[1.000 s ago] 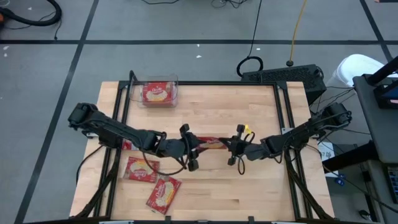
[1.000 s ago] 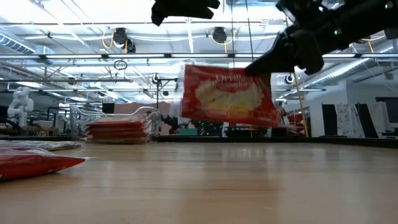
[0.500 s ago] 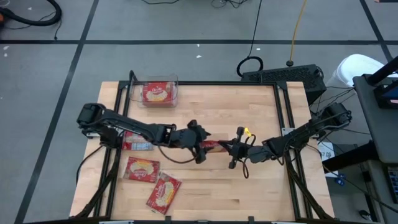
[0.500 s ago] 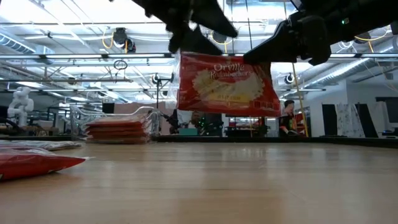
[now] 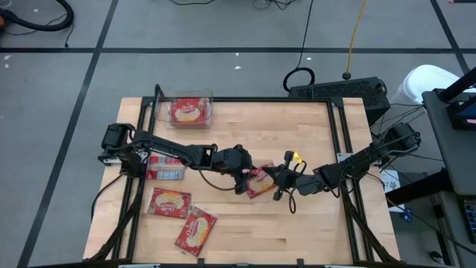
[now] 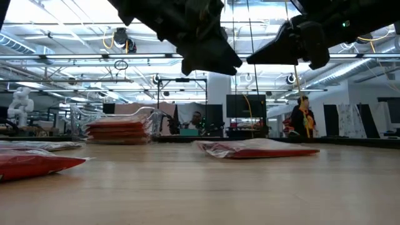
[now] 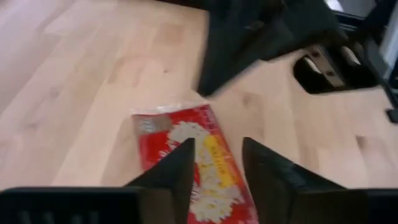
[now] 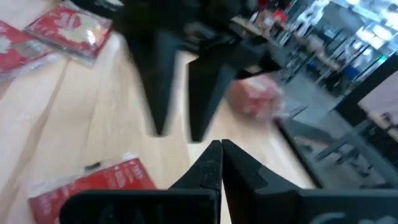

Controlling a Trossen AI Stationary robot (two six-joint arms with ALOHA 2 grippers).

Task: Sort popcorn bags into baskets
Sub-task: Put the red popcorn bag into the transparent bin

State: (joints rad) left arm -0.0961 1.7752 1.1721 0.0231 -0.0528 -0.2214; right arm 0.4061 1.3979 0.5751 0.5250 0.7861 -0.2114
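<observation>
Mid-table, 1 popcorn bag (image 5: 259, 182) lay flat on the wood, held by neither arm. The left gripper (image 5: 243, 183) hung just above it with its fingers (image 7: 176, 167) parted and empty; the right gripper (image 5: 280, 179) hovered beside it, its fingers pressed together on nothing. The clear basket (image 5: 190, 110) sat at the table's far left corner, holding at least 1 packet. 3 more bags (image 5: 169, 201) lay near the left edge. The step in hand looked like a pick-up: the right gripper would need to open, lower, close on the bag's edge, then carry it toward the basket.
</observation>
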